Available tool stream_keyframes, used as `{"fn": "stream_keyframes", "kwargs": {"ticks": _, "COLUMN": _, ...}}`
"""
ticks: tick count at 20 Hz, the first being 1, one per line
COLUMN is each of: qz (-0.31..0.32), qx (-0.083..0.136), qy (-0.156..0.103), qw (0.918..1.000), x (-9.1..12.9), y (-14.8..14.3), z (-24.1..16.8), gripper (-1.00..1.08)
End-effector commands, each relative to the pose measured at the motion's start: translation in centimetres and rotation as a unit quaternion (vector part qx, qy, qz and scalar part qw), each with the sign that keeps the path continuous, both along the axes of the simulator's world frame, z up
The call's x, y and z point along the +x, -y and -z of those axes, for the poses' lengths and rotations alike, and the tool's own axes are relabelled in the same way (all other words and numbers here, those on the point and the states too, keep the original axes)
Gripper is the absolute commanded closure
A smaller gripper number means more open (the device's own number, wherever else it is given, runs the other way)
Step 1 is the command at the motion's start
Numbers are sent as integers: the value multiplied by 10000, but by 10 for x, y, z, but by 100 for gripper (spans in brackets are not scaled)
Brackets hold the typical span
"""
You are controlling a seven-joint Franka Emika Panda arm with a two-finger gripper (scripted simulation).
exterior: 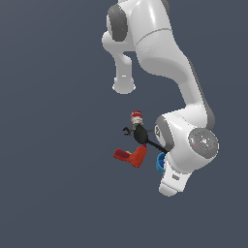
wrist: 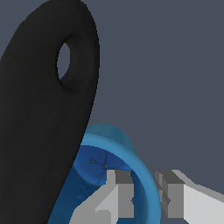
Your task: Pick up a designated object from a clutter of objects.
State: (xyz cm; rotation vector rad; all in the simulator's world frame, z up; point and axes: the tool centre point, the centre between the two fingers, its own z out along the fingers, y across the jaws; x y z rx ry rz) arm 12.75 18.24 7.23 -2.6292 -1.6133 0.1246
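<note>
The bright-blue cup (wrist: 98,164) stands open side up in the wrist view. One of my fingers is inside it and the other outside, with the cup's wall between them. My gripper (wrist: 144,199) is closed down on that wall. The black spatula's handle end (wrist: 39,131), with its hanging hole, lies against the cup's side. In the exterior view only a sliver of the cup (exterior: 158,163) shows beside my wrist, which hides the fingers. The spatula (exterior: 143,135) lies between the cup and the rest of the clutter.
The red drill (exterior: 131,156) lies to the exterior view's left of the cup. The dark wrench (exterior: 127,131) and the red-topped can (exterior: 136,116) sit behind it. All three rest on a plain dark-grey floor (exterior: 58,193). My arm's base (exterior: 124,86) stands farther back.
</note>
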Motion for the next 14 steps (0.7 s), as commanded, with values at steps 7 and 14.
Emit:
{"fn": "stream_keyframes", "kwargs": {"ticks": 7, "qz": 0, "qx": 4, "qy": 17, "qw": 10000, "x": 1, "y": 14, "z": -31, "gripper": 108}}
{"fn": "stream_keyframes", "kwargs": {"ticks": 14, "qz": 1, "qx": 2, "qy": 17, "qw": 10000, "x": 0, "y": 43, "z": -92, "gripper": 108}}
